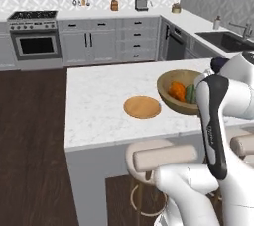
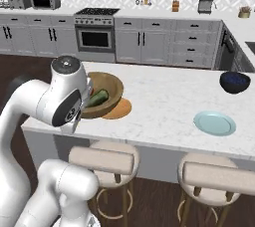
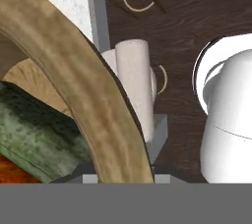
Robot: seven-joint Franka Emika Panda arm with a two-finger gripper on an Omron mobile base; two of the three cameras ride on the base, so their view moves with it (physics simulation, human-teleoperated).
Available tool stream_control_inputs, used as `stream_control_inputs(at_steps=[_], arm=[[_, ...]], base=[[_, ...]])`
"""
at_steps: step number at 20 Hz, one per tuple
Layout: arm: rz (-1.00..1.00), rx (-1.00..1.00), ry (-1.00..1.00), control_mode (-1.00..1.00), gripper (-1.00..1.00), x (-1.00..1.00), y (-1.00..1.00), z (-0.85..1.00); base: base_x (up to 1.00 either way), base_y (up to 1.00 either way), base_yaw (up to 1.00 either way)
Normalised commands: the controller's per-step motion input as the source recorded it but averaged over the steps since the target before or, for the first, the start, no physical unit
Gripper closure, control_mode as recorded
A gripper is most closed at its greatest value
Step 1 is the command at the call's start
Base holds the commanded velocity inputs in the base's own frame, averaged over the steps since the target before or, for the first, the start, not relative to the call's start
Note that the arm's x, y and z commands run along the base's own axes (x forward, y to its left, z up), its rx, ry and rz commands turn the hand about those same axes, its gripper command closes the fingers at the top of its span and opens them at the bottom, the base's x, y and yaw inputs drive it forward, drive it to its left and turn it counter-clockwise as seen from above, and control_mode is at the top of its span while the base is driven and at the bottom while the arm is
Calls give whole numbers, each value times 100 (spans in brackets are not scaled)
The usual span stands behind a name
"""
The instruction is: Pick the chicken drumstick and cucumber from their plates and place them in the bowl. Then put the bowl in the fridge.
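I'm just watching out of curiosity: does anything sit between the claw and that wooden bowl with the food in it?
Nothing visible does. In the hand view the thick rim of the round brown wooden bowl runs right down to the claw, shut on it, with the dark green cucumber and orange-brown drumstick inside.

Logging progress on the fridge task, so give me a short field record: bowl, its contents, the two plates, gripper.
bowl: wooden bowl raised and tilted above the island counter, over the wooden plate's far side
contents: chicken drumstick and cucumber inside
wooden plate: wooden plate bare, flat on the counter
blue-green plate: blue-green plate bare, on the counter, apart from the bowl
gripper: shut on the bowl's rim, rim running between the tips in the hand view
fridge step: not yet done
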Motion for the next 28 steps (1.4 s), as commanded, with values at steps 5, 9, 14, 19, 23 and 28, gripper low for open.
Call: stream_control_inputs(at_steps=[5, 9, 14, 19, 23, 28], arm=[[0, 0, 0, 100, 100, 0, 0, 0], [0, 0, 0, 100, 100, 0, 0, 0], [0, 0, 0, 100, 100, 0, 0, 0], [0, 0, 0, 100, 100, 0, 0, 0], [0, 0, 0, 100, 100, 0, 0, 0], [0, 0, 0, 100, 100, 0, 0, 0]], base=[[-88, 100, 7], [-44, 100, 5], [-5, 100, 0], [12, 100, 0], [74, 100, 0], [100, 100, -7]])
